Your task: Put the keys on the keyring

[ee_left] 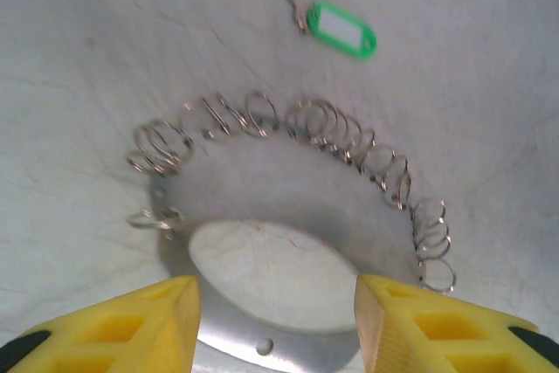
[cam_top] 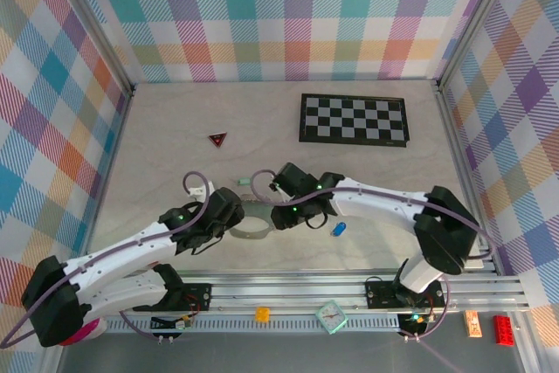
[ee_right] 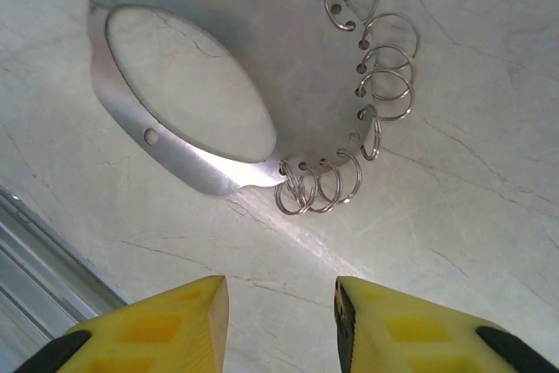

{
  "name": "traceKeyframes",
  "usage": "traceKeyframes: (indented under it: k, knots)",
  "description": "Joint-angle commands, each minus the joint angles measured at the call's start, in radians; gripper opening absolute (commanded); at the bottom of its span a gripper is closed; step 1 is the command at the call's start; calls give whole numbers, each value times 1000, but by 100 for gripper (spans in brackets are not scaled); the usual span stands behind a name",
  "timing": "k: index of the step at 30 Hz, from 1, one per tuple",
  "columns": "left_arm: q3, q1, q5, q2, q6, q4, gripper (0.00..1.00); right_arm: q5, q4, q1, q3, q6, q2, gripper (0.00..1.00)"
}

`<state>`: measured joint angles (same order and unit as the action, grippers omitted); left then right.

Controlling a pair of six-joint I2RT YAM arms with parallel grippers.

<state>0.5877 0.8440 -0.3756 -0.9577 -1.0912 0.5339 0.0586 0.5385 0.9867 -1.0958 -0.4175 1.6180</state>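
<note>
The keyring (cam_top: 249, 231), a wide grey metal band strung with several small silver split rings, lies flat on the table between my two grippers. My left gripper (cam_top: 229, 213) is open at the ring's left side. In the left wrist view its yellow fingers (ee_left: 166, 325) stand wide on either side of the band's near arc (ee_left: 297, 342), not clamping it. The green-headed key (ee_left: 342, 29) lies beyond the ring (cam_top: 244, 182). My right gripper (ee_right: 281, 303) is open over bare table just short of the band (ee_right: 188, 162) and its small rings (ee_right: 323, 185). The blue-headed key (cam_top: 339, 229) lies beside the right arm.
A dark red triangle (cam_top: 217, 138) sits at the back left and a checkerboard (cam_top: 354, 120) at the back right. An aluminium rail (cam_top: 349, 290) runs along the near edge, with small toys on it. Plaid walls enclose three sides.
</note>
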Motion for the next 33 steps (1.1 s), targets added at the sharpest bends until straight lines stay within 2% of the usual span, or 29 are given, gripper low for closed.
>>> traceKeyframes:
  k: [1, 12, 33]
  knots:
    - [24, 4, -149, 39, 40, 101, 51, 89, 62, 0, -89, 72, 79, 37]
    - [12, -29, -187, 76, 27, 132, 53, 56, 154, 0, -226, 124, 261, 34]
    - [-8, -31, -232, 145, -33, 184, 51, 29, 198, 9, -281, 155, 344, 23]
